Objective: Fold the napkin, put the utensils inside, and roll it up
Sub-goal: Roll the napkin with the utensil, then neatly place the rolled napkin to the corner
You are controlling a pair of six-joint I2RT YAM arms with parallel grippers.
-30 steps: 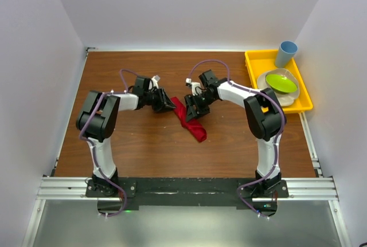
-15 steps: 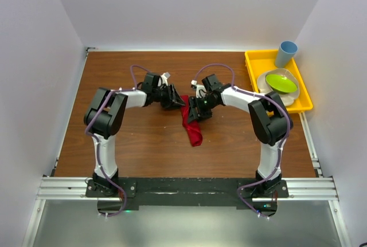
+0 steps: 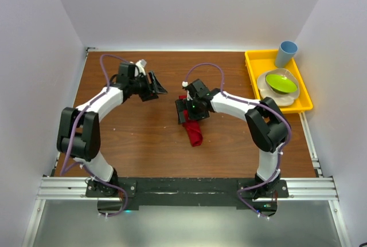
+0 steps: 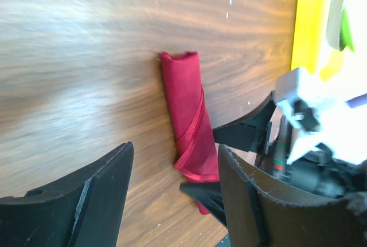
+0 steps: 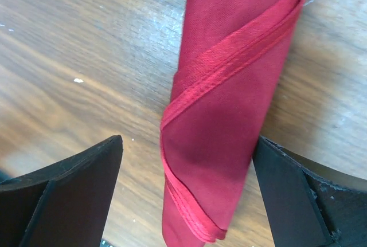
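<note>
Napkin (image 5: 229, 98) rolled, lying on table (image 3: 126, 138) between wide-open jaws of right gripper (image 3: 188, 114), ungripped. Left gripper (image 3: 157, 83) wide, empty, well apart. Utensils unseen, possibly inside roll. Risk: jaw snagging loose hem while lifting, unrolling napkin.

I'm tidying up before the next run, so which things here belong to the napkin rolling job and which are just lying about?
Part of the job: red napkin, rolled up on the table; right arm's fingers, open either side of it. No utensil shows.
Just lying about: yellow tray at the far right, with a blue cup and a green bowl in it.
</note>
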